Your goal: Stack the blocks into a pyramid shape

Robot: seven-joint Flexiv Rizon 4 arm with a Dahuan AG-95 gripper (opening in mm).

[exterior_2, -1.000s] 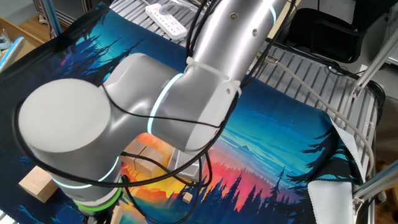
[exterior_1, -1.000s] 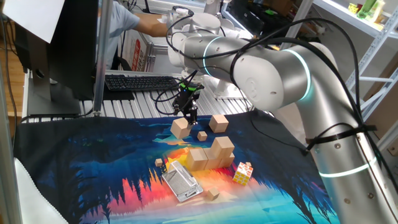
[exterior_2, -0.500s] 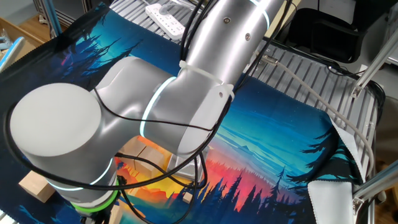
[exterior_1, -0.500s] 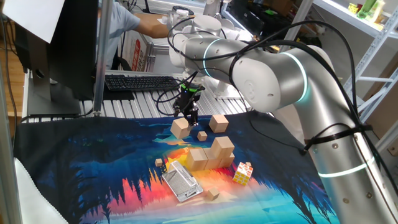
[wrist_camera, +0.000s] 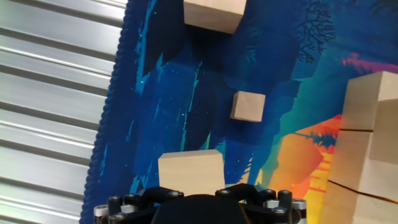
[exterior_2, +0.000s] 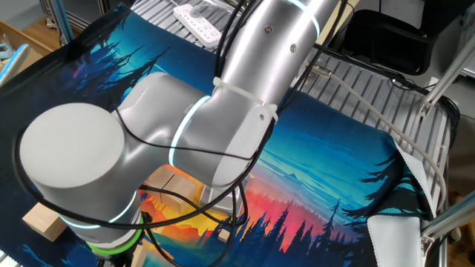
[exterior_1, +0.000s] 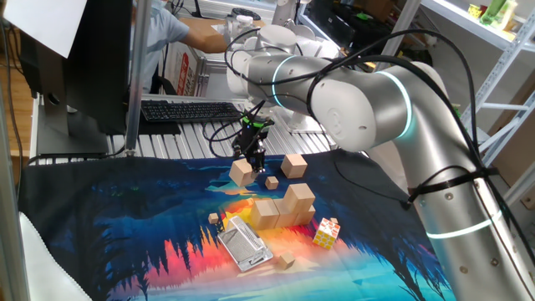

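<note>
Blue forest-print mat [exterior_1: 125, 217], slatted metal table [wrist_camera: 50, 93]

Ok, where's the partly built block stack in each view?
One fixed view: stack at centre, beside the puzzle cube.
The other fixed view: stack lower left, mostly behind the arm.
Hand view: stack at right edge.
Shared landmark: the mat's orange patch under it.

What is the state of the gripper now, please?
Gripper: open, holding nothing, directly above a loose wooden block.
</note>
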